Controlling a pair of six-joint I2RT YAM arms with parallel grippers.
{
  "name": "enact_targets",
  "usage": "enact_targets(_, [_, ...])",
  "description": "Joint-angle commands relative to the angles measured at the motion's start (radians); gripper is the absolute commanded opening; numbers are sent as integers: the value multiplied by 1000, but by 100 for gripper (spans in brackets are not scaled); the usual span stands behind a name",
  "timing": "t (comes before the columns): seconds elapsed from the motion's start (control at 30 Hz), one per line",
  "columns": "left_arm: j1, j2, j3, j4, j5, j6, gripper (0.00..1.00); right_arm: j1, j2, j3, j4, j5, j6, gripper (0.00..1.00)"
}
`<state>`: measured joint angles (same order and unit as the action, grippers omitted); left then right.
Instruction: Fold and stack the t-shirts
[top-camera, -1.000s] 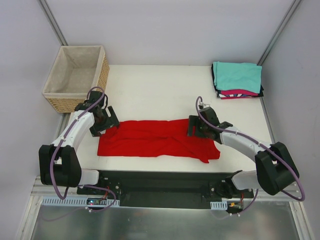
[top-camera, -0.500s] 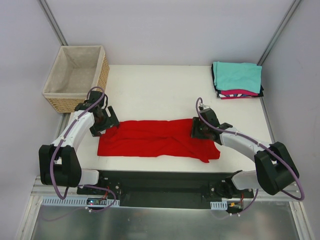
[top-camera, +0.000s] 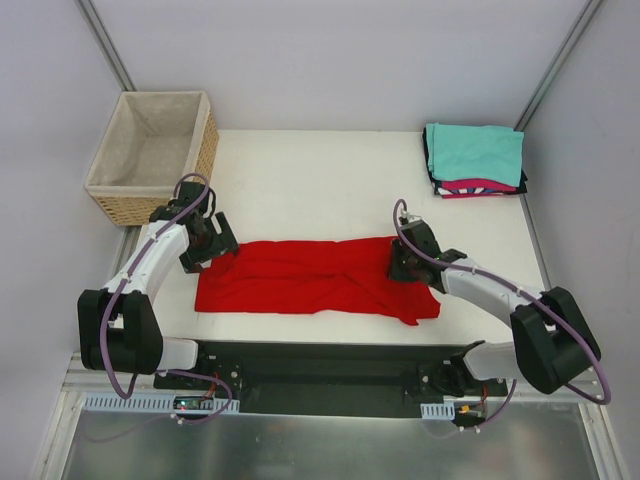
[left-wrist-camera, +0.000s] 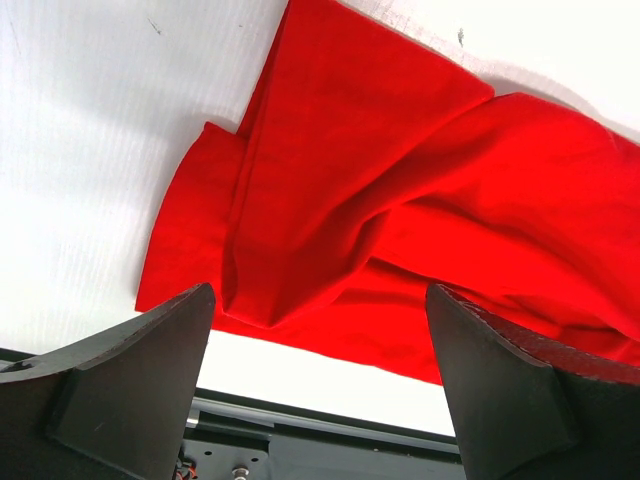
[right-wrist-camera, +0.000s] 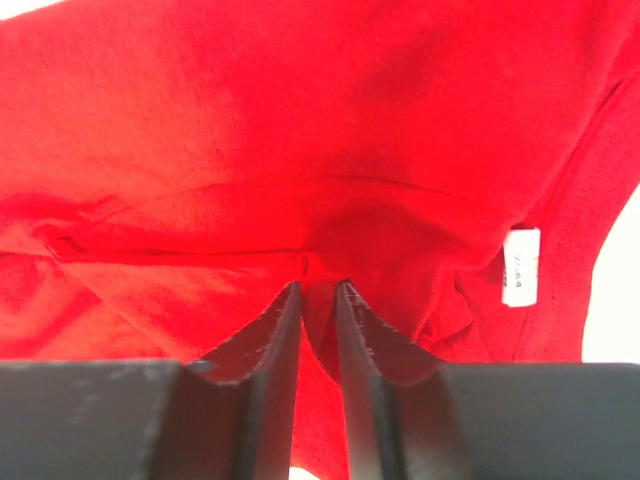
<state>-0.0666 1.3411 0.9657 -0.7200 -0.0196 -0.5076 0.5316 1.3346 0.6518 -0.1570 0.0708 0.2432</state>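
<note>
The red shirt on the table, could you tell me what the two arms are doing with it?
The red t-shirt lies stretched across the table, roughly folded lengthwise. The right gripper pinches cloth at its right end; the left gripper hangs open over its left end, holding nothing. A stack of folded shirts, teal on top, sits at the far right corner.
</note>
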Motion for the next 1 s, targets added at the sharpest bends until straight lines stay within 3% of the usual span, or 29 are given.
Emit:
enact_targets(0.0, [-9,-3,-9,-9,-5,1,87,-1,-55,-15,-13,7,10,20])
enact_targets(0.13, [-9,-5,-10,-9,-5,1,87,-1,-75,-14,-32,20,8,1])
enact_targets(0.57, [-9,-8,-1,-9,3,0,86,102,-207,75,-160,57,2,1])
enact_targets(0.97, [-9,-26,-5,-7,7,6,86,323,-88,141,-150,104,65,1])
